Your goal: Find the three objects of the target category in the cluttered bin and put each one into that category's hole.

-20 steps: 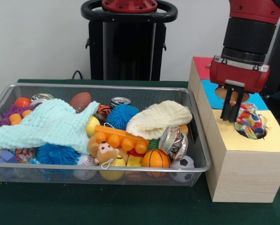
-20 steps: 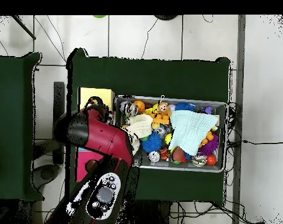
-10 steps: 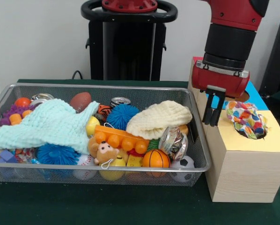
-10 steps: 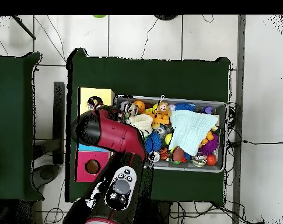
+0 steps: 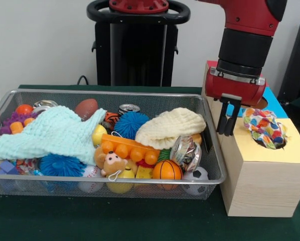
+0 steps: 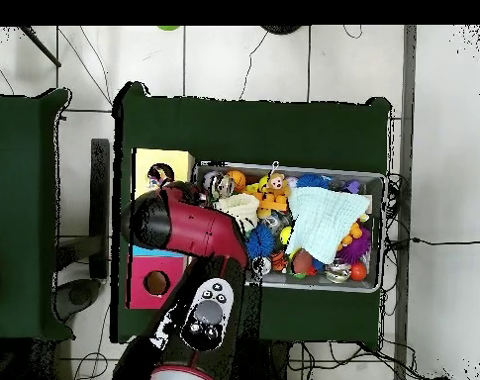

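Note:
A multicoloured patterned cloth (image 5: 263, 128) lies bunched in the hole of the yellow section of the wooden box (image 5: 260, 170); in the overhead view the cloth (image 6: 160, 178) also shows in that hole. In the wire bin (image 5: 115, 93) a mint knitted cloth (image 5: 49, 133) covers the left side and a cream cloth (image 5: 170, 126) lies right of centre. My gripper (image 5: 227, 123) hangs between the bin's right wall and the box's edge, closed with nothing in it. From above, the red arm (image 6: 189, 233) hides the gripper.
The bin holds several toys: a blue spiky ball (image 5: 130, 123), an orange basketball (image 5: 167, 169), a small bear (image 5: 111, 163), a can (image 5: 128, 108), a brown football (image 5: 86, 108). The box's blue (image 5: 225, 100) and red (image 5: 217, 68) sections lie behind the yellow one.
My gripper moved from above the yellow hole toward the bin, leaving the patterned cloth in the hole. Over the last half second it barely shifted.

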`<state>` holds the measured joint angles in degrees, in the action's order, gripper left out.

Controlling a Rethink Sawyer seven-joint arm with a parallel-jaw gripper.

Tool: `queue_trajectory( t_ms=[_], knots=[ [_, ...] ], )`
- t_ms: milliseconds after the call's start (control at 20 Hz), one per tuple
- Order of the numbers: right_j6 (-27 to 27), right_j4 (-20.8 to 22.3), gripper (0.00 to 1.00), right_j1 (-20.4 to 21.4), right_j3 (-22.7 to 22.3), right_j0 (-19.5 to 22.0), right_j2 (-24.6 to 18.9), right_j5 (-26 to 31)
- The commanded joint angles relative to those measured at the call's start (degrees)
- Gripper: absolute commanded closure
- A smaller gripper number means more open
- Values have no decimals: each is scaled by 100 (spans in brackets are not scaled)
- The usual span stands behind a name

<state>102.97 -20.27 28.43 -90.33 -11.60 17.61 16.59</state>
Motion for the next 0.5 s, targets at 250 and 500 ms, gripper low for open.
queue_trajectory(
  t_ms=[250, 500],
  knots=[
    [303, 461, 100, 216, -282, 404, -1146, 0],
    [169, 531, 100, 644, -520, 691, -1513, 169]
  ],
)
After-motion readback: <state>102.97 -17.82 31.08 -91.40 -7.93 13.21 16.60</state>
